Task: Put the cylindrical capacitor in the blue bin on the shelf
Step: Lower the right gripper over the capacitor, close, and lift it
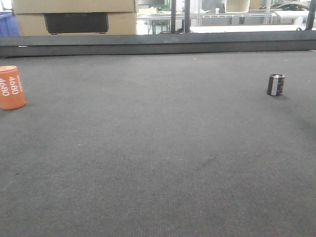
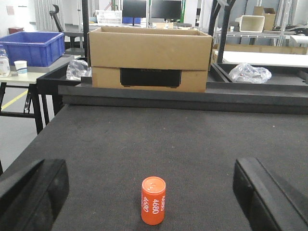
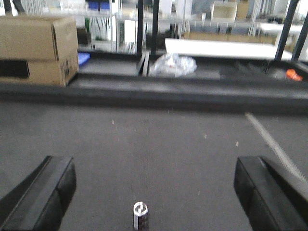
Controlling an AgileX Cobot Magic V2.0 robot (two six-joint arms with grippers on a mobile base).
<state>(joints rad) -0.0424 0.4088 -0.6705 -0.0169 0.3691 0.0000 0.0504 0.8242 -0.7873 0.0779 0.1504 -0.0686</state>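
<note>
I see an orange cylinder marked "4680" [image 2: 153, 200] standing upright toward the left side of the dark tabletop [image 2: 159, 139]. Beyond the far edge sits a large cardboard box [image 2: 150, 57], with a crumpled clear plastic bag [image 2: 250, 73] to its right.

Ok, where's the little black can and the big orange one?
cylindrical capacitor [image 1: 276, 85]: front-facing view, middle of its side wall.
orange cylinder [image 2: 153, 202]: left wrist view, middle of its printed side.
</note>
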